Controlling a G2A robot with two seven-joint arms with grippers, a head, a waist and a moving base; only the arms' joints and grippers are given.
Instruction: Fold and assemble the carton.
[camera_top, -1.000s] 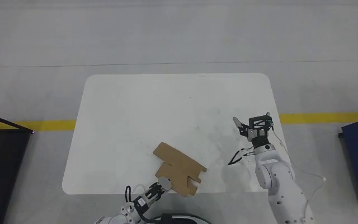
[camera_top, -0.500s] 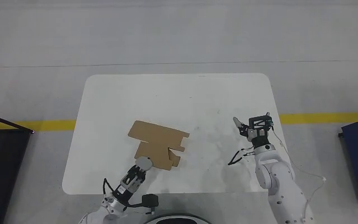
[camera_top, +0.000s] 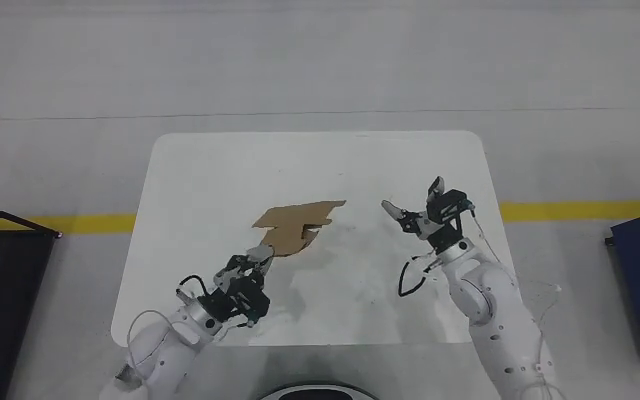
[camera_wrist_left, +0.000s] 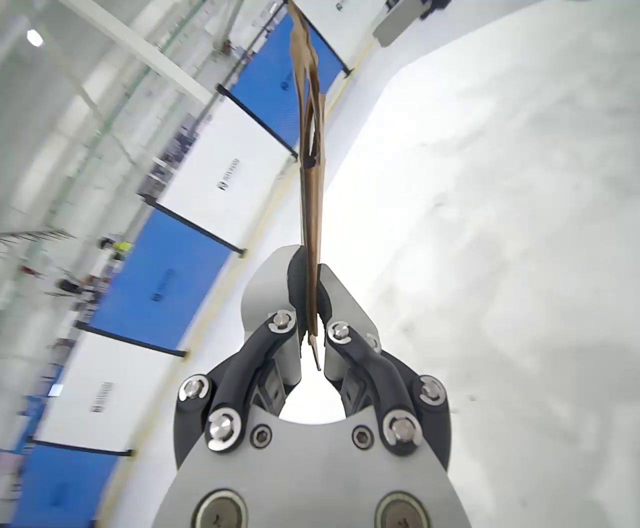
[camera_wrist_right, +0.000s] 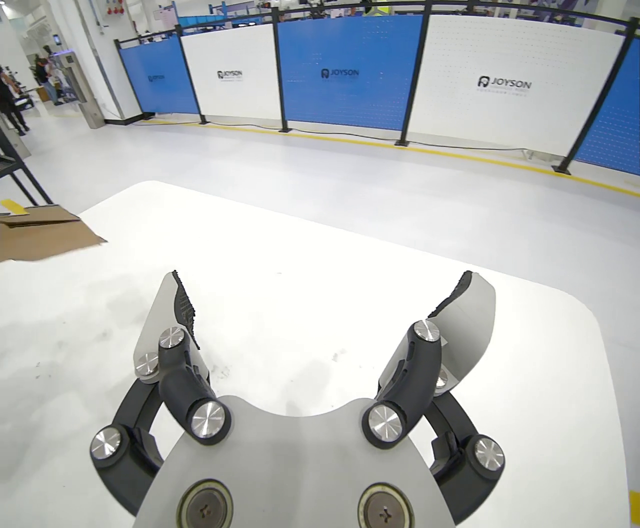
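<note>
Evidently the carton (camera_top: 300, 222) is pinched above the bench (camera_top: 400, 160) by the left hand (camera_wrist_left: 309, 272), likely so its flaps can be reached by the empty, spread right hand (camera_wrist_right: 322, 292).

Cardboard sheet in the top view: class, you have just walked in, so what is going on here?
The robot's left gripper is shut on one edge of the flat carton, holding it tilted up over the white table. The right gripper is open and empty, off to the side of the carton without touching it. The carton is not yet folded into a box.
</note>
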